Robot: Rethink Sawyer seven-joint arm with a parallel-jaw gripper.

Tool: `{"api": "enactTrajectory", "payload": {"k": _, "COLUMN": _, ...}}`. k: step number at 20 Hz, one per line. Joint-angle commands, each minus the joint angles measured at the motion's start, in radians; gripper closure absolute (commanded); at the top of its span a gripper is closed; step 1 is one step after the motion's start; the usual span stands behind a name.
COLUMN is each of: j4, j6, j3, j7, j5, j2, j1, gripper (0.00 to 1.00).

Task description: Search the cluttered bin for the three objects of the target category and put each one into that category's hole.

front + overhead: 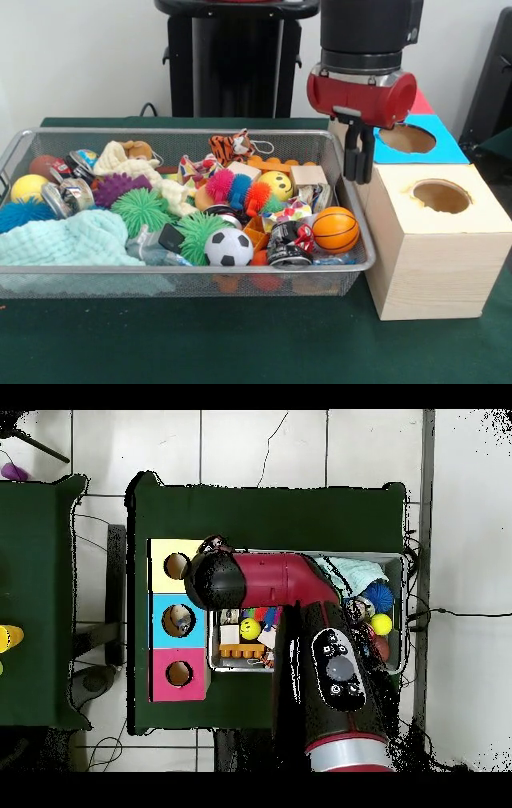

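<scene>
Bottles of thin clear plastic lie low in the bin (184, 134); one crinkled bottle (150, 250) shows near the front wall, between the mint cloth (68, 238) and the soccer ball (229, 247). Beyond the bin's right end, the gripper (358, 165) hangs with its dark fingers pressed together, holding nothing, between the mesh and the plain wooden box (436, 248). Behind sits the blue-topped box (420, 140). A small basketball (335, 230) rests in the nearest bin corner.

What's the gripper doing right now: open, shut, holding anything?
Gripper: shut; nothing visibly held. It hangs between the bin and the wooden box.
</scene>
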Motion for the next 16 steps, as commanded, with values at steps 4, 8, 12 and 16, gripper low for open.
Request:
{"api": "enactTrajectory", "payload": {"k": 4, "j4": 0.086, "j6": 0.02, "j3": -0.007, "j7": 0.066, "j5": 0.028, "j2": 0.082, "j1": -0.018, "gripper": 1.0}}
{"api": "enactTrajectory", "payload": {"k": 8, "j4": 0.087, "j6": 0.016, "j3": -0.077, "j7": 0.209, "j5": 0.088, "j2": 0.093, "j1": 0.039, "gripper": 1.0}}
{"api": "enactTrajectory", "payload": {"k": 12, "j4": 0.099, "j6": 0.002, "j3": -0.116, "j7": 0.276, "j5": 0.163, "j2": 0.104, "j1": 0.063, "gripper": 1.0}}
{"api": "enactTrajectory", "payload": {"k": 16, "j4": 0.123, "j6": -0.027, "j3": -0.17, "j7": 0.345, "j5": 0.253, "j2": 0.107, "j1": 0.104, "gripper": 1.0}}
